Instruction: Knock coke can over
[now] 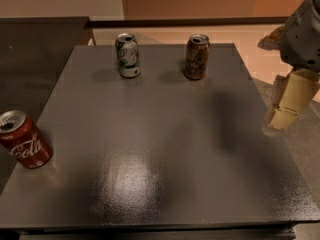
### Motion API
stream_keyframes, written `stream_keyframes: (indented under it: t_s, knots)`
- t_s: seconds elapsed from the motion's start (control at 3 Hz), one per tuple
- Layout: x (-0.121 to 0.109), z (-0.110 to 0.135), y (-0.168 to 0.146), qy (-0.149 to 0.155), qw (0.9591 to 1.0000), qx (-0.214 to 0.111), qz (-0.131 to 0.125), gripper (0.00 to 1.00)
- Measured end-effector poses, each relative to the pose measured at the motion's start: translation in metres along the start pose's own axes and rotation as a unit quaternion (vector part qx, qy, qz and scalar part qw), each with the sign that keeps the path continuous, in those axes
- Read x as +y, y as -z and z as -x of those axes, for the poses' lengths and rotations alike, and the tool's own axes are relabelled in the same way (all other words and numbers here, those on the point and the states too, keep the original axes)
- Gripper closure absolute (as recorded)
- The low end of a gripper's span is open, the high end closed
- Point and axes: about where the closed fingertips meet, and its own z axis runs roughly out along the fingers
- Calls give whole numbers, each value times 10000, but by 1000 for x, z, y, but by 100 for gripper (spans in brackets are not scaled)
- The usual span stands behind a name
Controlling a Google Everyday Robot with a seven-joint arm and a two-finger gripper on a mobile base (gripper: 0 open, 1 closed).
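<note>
The coke can (22, 141) is red with white script and a silver top. It stands upright, seen leaning in this view, at the left edge of the dark grey table (165, 149). My gripper (281, 120) hangs at the far right, just off the table's right edge and a little above it, pointing down. It is far from the coke can, across the whole width of the table, and holds nothing that I can see.
A green-and-white can (128, 55) and a brown-gold can (196, 56) stand upright near the table's far edge. A dark counter (35, 49) adjoins at the back left. Pale floor lies to the right.
</note>
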Motion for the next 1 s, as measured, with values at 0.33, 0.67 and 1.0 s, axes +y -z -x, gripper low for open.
stream_keyframes:
  t_s: [0.33,0.67,1.0]
  knots:
    - [12,33,-20,201,9981,-488,307,0]
    - [28,66,-44,368,9934,-920,585,0]
    - [46,100,-69,434,9871,-1325,787,0]
